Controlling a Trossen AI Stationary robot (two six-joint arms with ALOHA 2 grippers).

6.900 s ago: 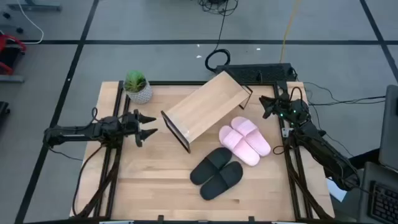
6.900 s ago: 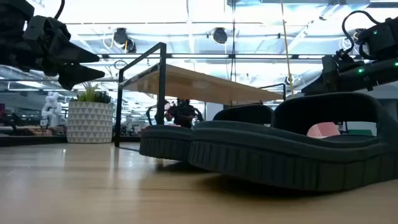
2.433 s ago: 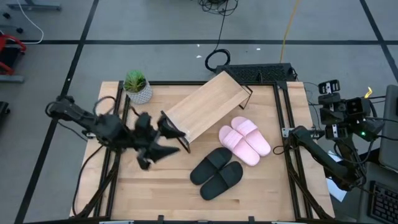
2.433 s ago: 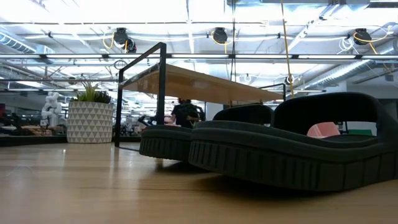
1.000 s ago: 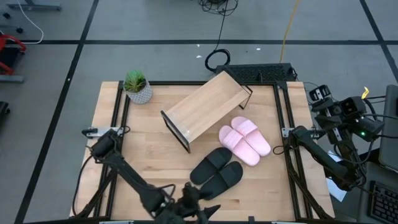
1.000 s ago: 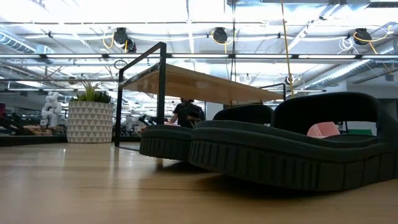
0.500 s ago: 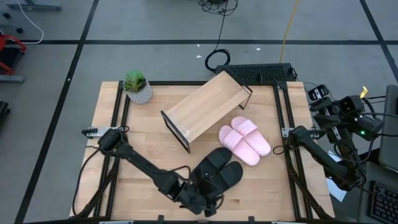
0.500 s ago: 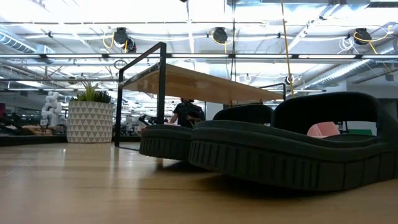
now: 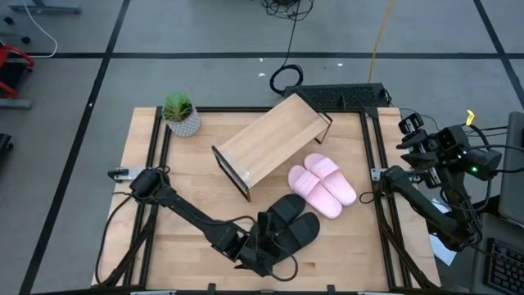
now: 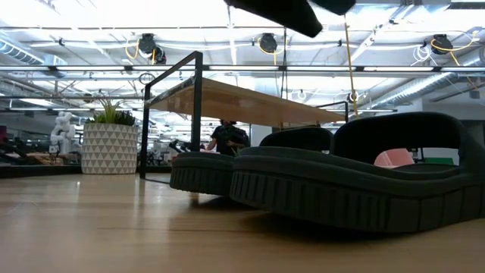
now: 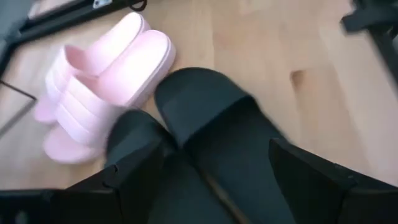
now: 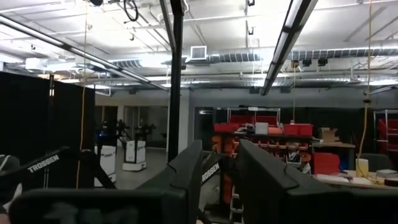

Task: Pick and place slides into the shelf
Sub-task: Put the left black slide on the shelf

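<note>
The black slides (image 9: 286,228) lie side by side, soles down, near the middle of the table's near half. They fill the middle and right of the low view's lower half. The pink slides (image 9: 322,184) lie just beyond them to the right. The wooden shelf (image 9: 270,141) stands slantwise on its dark-edged end panels at the table's far middle. My left gripper (image 9: 277,239) hangs open above the near ends of the black slides (image 11: 211,118), a finger to either side, touching nothing. Its tip shows at the top of the low view (image 10: 284,9). My right gripper (image 9: 407,135) is open, raised past the table's right edge.
A potted plant (image 9: 181,113) stands at the table's far left corner. Bare tabletop (image 9: 188,221) lies left of the slides and under my left arm. A black cable and power strip (image 9: 336,94) lie on the floor behind the table.
My left gripper has gone from the table's left side to the right and toward the near edge, to the near ends of the black slides, and now shows at the top of the low view. The slides and the shelf have stayed where they were.
</note>
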